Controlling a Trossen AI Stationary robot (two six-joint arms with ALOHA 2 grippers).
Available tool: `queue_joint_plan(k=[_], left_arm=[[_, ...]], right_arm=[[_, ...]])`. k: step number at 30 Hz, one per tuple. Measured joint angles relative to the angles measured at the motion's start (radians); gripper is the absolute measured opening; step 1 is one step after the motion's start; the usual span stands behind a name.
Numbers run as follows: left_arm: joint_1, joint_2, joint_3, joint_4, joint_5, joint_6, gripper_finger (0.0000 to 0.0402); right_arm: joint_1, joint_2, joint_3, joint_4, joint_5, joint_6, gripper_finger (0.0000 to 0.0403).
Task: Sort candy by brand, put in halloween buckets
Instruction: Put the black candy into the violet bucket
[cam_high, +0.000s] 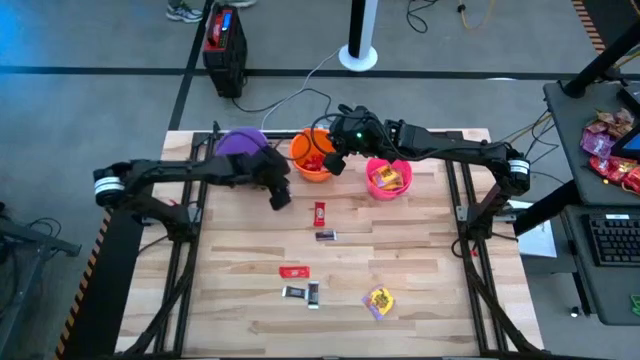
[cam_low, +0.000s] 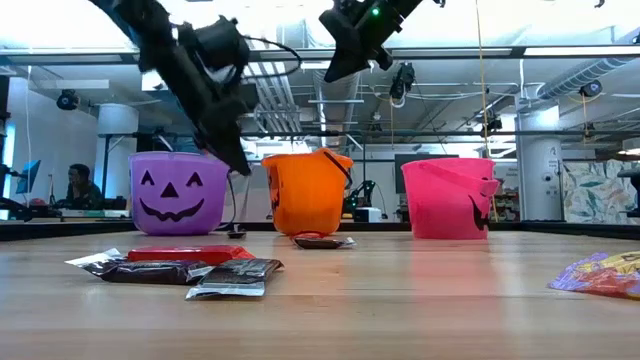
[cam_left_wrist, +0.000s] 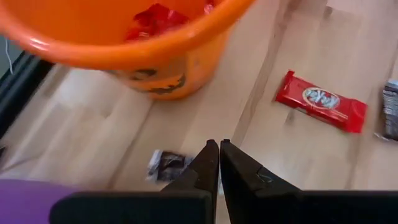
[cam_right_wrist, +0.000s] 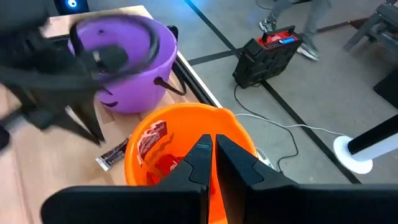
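Three buckets stand along the table's far side: purple (cam_high: 240, 142), orange (cam_high: 312, 155) and pink (cam_high: 388, 178). Red bars lie in the orange bucket (cam_right_wrist: 155, 140) and yellow packets in the pink one. Loose candy lies on the table: a red bar (cam_high: 320, 211), a dark bar (cam_high: 325, 236), another red bar (cam_high: 293, 271), two dark bars (cam_high: 305, 292) and a yellow packet (cam_high: 379, 301). My left gripper (cam_left_wrist: 219, 149) is shut and empty, hanging between the purple and orange buckets above a small dark bar (cam_left_wrist: 168, 165). My right gripper (cam_right_wrist: 211, 146) is shut and empty above the orange bucket.
The arms' frames run along the table's left and right sides. A black case (cam_high: 225, 45) and cables lie on the floor beyond the far edge. The table's near half has open wood around the scattered candy. A heap of red and pink sweets (cam_high: 612, 150) sits on a side desk.
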Motion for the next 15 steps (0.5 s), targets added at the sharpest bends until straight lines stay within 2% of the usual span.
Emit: queue_joint_plan(k=[4,7,10,15], left_arm=[[-0.035,0.020,-0.115,0.194,-0.114,-0.064,0.0000],[-0.076,0.016,-0.197,0.279,-0.192,-0.079,0.0000],[-0.107,0.008,-0.240,0.363,-0.163,-0.106,0.0000],[-0.165,-0.004,-0.231,0.353,-0.135,-0.164,0.0000]], right_arm=[[0.000,0.000,0.000,-0.001,0.000,0.008,0.0013],[0.000,0.000,0.000,0.000,0.000,0.019,0.0013],[0.000,0.000,0.000,0.000,0.000,0.019,0.0013],[0.005,0.000,0.000,0.000,0.000,0.019,0.0013]])
